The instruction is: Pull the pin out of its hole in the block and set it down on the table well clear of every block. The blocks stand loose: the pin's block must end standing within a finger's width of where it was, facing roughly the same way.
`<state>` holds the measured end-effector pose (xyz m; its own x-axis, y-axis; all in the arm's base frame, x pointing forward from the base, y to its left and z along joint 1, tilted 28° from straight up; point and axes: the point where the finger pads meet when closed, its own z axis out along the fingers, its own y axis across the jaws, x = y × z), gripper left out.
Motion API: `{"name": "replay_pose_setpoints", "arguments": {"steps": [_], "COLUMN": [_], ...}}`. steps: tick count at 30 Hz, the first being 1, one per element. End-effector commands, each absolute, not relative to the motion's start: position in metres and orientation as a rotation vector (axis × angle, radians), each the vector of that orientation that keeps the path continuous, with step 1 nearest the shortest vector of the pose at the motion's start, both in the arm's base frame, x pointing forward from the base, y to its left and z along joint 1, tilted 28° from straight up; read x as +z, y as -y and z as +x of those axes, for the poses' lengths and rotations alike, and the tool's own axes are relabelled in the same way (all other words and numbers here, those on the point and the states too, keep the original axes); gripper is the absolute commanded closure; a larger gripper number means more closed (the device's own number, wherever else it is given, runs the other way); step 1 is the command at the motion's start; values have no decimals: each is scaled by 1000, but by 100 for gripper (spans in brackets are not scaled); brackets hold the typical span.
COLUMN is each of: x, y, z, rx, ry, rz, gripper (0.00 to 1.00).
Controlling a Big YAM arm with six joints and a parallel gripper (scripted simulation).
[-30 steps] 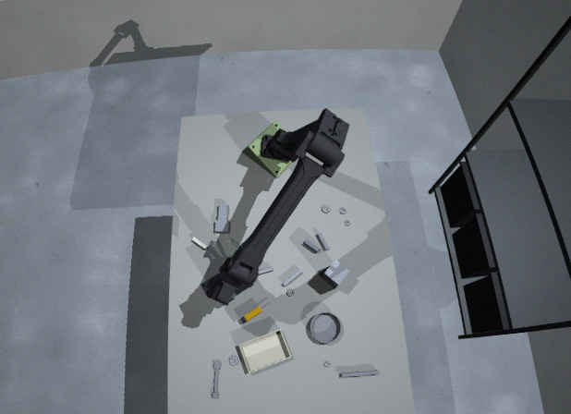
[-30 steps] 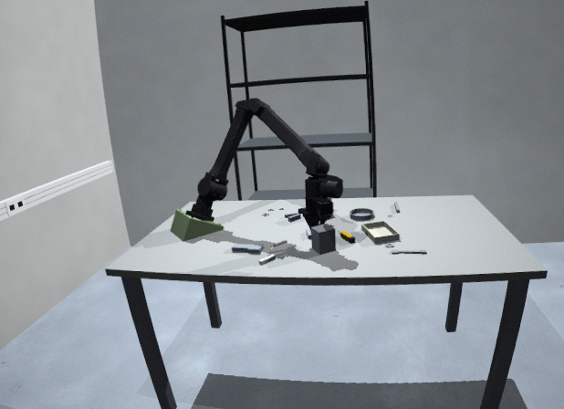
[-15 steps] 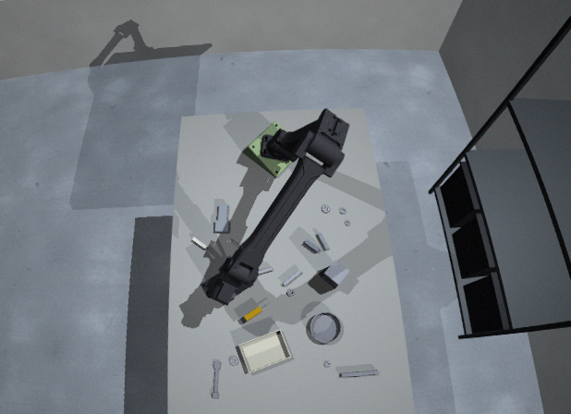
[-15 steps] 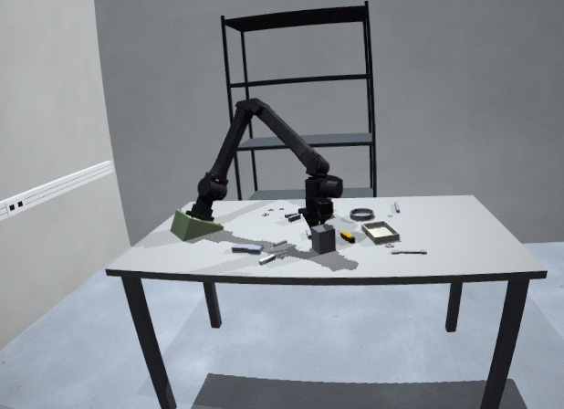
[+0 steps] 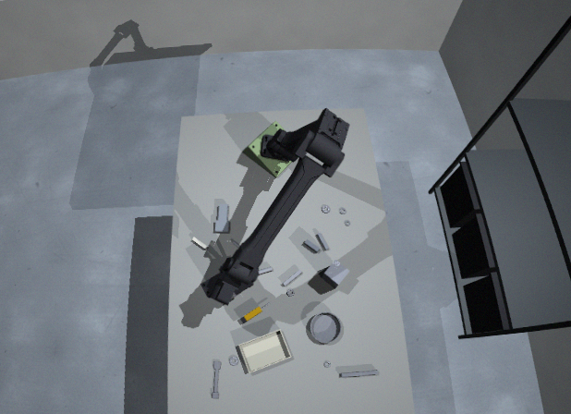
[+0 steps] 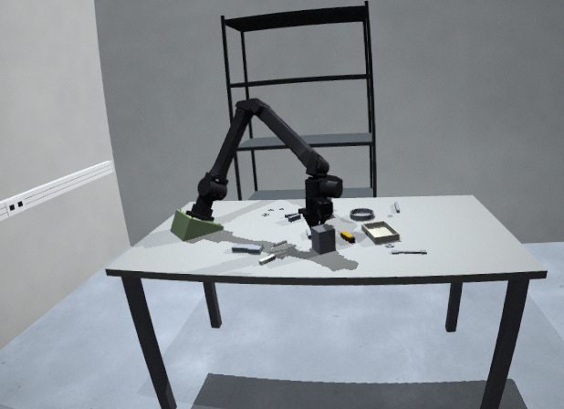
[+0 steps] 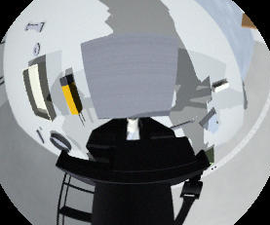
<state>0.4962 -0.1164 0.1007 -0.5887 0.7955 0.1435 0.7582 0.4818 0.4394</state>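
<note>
The pin's block is grey and stands upright on the table; in the top view it is hidden under the arm. My gripper points down close beside the block, on its far side in the exterior view. It is shut on the pale pin, which shows between the fingertips at the block's edge in the wrist view. Whether the pin's end is inside the hole cannot be told. A second dark block stands farther across the table.
A yellow-handled screwdriver and a cream tray lie near the block. A round dish, a grey stepped piece, a pale bar and several small bars and rings lie around.
</note>
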Motion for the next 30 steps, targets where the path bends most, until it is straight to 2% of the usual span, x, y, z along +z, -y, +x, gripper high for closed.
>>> {"name": "replay_pose_setpoints", "arguments": {"steps": [1, 30], "x": [94, 94], "y": [105, 99], "z": [496, 492], "rx": [720, 727], "ry": [-2645, -2652], "rz": [1382, 1380], "gripper": [100, 100]}}
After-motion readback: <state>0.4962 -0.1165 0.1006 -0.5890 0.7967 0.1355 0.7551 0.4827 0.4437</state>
